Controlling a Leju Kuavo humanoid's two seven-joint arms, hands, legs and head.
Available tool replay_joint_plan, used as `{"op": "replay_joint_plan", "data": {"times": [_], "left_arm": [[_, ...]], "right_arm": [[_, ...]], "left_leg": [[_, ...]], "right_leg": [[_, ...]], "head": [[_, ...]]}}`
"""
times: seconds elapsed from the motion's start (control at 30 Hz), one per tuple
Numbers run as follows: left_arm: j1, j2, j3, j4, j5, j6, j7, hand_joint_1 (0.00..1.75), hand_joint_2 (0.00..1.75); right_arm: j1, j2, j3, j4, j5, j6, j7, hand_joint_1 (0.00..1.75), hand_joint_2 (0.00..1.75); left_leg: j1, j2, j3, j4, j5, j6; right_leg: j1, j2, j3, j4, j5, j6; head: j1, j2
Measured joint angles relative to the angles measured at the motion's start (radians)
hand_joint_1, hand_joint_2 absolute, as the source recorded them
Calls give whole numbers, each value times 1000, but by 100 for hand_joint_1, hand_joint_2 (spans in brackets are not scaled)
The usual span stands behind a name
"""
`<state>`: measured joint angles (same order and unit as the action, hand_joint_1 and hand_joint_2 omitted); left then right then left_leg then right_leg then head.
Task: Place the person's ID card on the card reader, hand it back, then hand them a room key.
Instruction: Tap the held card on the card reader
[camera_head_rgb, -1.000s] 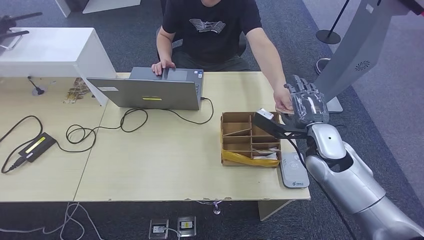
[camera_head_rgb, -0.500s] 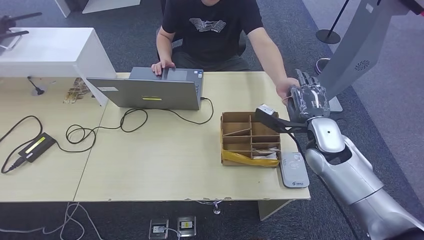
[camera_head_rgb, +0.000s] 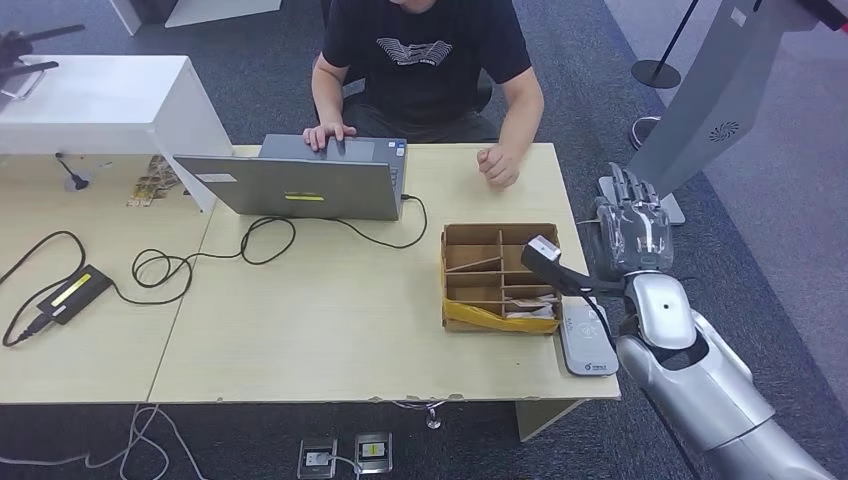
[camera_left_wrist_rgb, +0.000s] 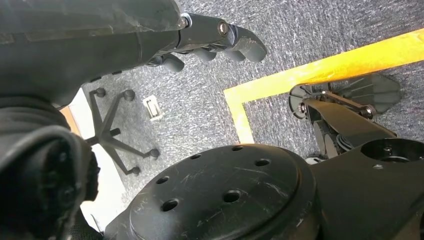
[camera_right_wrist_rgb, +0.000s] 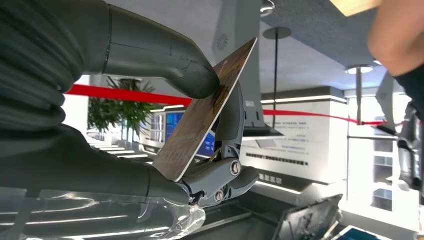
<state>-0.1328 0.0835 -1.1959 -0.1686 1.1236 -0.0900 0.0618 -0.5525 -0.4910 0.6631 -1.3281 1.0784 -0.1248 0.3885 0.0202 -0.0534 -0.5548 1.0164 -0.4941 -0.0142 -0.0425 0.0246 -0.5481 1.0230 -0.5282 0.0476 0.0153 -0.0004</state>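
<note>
Brown, flat ID card (camera_right_wrist_rgb: 202, 117) pinched in right hand (camera_head_rgb: 632, 232) fingers (camera_right_wrist_rgb: 192, 75)

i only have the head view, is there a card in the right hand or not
Observer: Yes. The right wrist view shows the right hand pinching a thin brown card between its thick grey thumb and its darker fingers.
Operator: and the left hand
Observer: The left wrist view shows the left hand hanging above the grey carpet, near a yellow floor line. I see nothing in it.
</note>
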Motion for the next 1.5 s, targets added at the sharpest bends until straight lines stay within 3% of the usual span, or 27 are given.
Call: {"op": "replay_joint_plan", "data": {"times": [0.27,0.57,0.87,1.13,1.3,1.5], "left_arm": [[5,3,0,0,-2,0,0,0,0],[5,5,0,0,10,0,0,0,0],[5,5,0,0,10,0,0,0,0],[4,5,0,0,11,0,0,0,0],[4,7,0,0,10,0,0,0,0],[5,12,0,0,10,0,0,0,0]], "right_arm": [[160,-104,-78,-129,-57,0,47,175,175],[239,-165,-122,-180,-137,-23,28,175,175],[234,-154,-81,-132,-221,-71,-44,175,175],[231,-143,-58,-104,-240,-85,-59,175,175],[185,-113,36,53,-333,-150,-73,175,175],[159,-109,68,124,-390,-182,-52,175,175]], "left_leg": [[0,1,0,0,0,0],[0,2,0,0,0,0],[0,2,0,0,0,0],[0,1,0,0,0,0],[0,1,-1,0,0,0],[0,1,0,0,0,0]], "right_leg": [[0,1,0,0,0,0],[0,1,0,0,0,0],[0,1,1,0,0,0],[0,0,1,0,0,0],[0,0,0,0,0,0],[0,0,0,0,0,0]], "head": [[0,0],[0,0],[0,0],[0,0],[0,0],[0,0]]}}
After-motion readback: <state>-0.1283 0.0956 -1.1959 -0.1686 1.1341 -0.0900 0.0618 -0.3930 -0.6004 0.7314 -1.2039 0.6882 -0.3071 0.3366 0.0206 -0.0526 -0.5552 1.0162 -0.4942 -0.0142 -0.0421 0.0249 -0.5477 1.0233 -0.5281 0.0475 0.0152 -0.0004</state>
